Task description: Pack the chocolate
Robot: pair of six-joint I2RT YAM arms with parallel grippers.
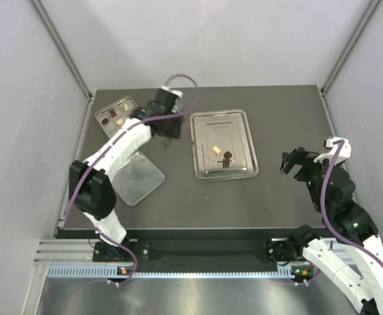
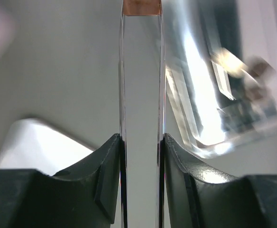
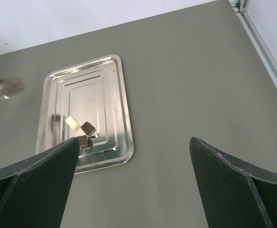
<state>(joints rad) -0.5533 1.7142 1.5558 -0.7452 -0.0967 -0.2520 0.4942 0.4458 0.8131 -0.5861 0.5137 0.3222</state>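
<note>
Grey table, pale walls on every side, and here's the left gripper up over the table between the tin and the steel tray, jaws pinched tight on a brown chocolate piece right at the tips, its wrist view all smeared. The right gripper hangs spread wide, nothing in it, well off to the tray's right. Three chocolates, cream, dark and brown, bunch together at the tray's near end. A few pieces lie in the tin's compartments, and a flat lid lies beside the left arm
</note>
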